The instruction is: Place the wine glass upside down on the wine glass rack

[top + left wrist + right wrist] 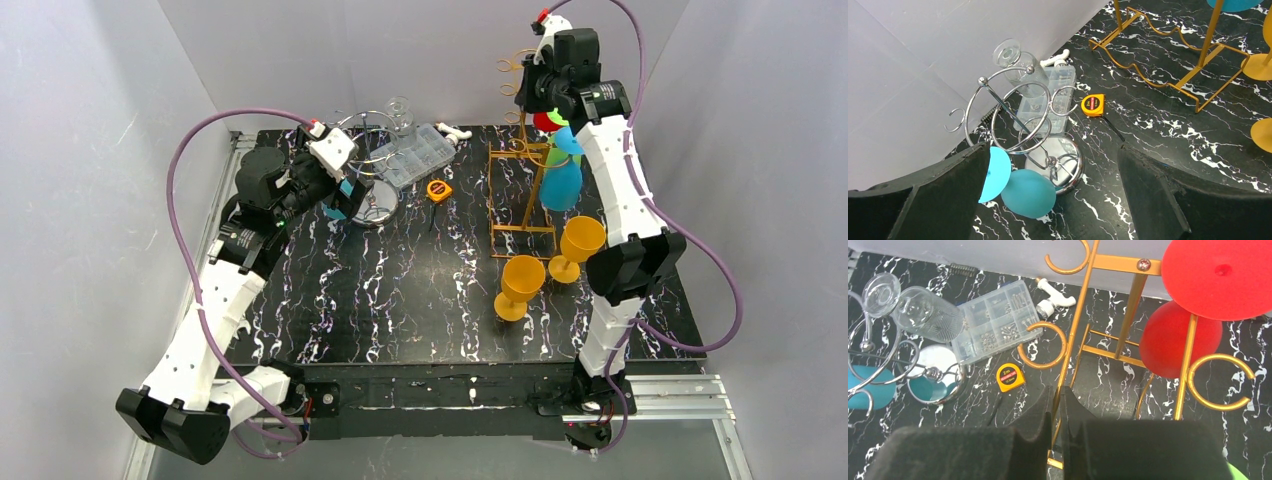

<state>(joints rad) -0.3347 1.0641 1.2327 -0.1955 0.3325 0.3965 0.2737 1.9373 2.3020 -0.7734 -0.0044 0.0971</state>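
The left hand [1050, 170] gapes wide at the silver rack [1013, 100], where a teal wine glass [1028, 192] hangs tilted and seems already placed, the right hand [1055, 392] is closed on a bar of the gold rack [1133, 300], and two orange glasses [520, 285] wait upright on the counter [400, 300].

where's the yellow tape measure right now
In the top view the tape measure lies toward the far side, between the clear parts box and the gold rack.

White-shelled left arm [210, 320] and right arm [622, 195], black joints [635, 265], looping purple cables [173, 185].
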